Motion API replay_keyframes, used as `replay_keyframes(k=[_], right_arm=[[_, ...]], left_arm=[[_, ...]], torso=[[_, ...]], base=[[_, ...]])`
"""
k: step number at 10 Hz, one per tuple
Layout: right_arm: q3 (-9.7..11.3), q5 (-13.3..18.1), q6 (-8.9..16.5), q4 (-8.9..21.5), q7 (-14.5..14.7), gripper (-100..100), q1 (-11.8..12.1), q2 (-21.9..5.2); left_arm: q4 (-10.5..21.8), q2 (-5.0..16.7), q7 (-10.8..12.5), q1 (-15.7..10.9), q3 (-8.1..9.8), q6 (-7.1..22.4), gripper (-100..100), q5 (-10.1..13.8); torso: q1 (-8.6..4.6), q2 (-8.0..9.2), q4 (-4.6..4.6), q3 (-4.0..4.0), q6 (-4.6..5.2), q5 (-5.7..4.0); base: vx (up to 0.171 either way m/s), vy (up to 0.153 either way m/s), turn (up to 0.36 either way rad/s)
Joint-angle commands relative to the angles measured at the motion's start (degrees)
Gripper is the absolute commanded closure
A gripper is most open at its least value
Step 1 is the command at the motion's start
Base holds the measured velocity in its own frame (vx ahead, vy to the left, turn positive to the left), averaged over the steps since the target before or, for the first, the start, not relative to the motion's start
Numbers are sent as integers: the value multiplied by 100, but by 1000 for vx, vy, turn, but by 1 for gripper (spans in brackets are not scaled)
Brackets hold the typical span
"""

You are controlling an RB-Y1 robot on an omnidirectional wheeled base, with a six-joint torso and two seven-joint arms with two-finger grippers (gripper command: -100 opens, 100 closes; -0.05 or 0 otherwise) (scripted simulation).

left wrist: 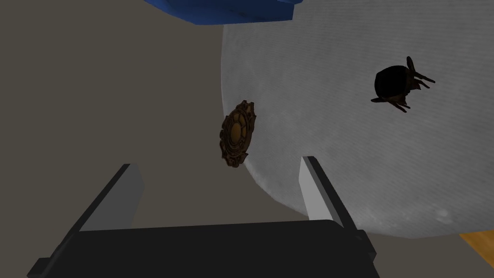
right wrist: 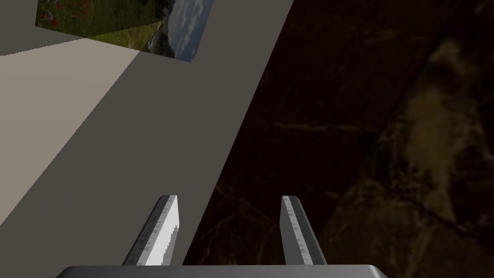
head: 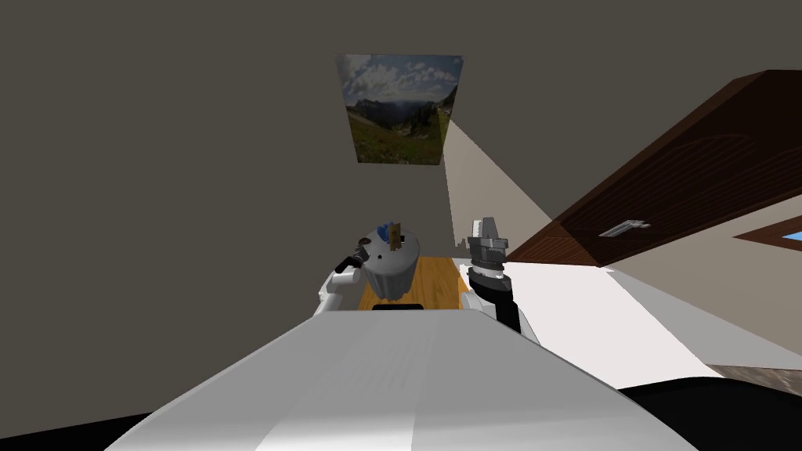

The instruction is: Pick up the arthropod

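A round grey tabletop [left wrist: 347,159] lies ahead of the left tool [left wrist: 218,163], which is released, with nothing between its fingers. The right tool [right wrist: 229,197], held raised, is released too. A blue object [left wrist: 226,9] sits farthest ahead. A brown ornate disc [left wrist: 236,134] is at the rim, just ahead between the left fingers. The dark arthropod [left wrist: 398,84] rests on the tabletop, ahead and outside the finger that overlaps it.

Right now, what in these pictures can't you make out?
1. Blue object, left wrist view: cut off by the picture's edge; what it is, I cannot tell.
2. Dark arthropod on the round grey top, same view: too dark to tell its kind.
3. Brown ornate disc at that top's rim: resting on it or hanging off, unclear.
4. Head view: the arthropod is too small to pick out.
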Motion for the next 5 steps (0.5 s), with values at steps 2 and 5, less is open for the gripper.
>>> replay_keyframes(k=[2, 5], right_arm=[[0, 0, 0, 0, 0, 0, 0, 0], [0, 0, 0, 0, 0, 0, 0, 0]], left_arm=[[288, -2, 169, -157, 23, 323, -100, 84], [704, -12, 368, -386, 53, 674, -100, 183]], torso=[[0, -2, -1, -1, 0, 0], [-2, -1, 0, 0, -1, -1]], base=[[29, -12, -19], [27, -13, -17]])
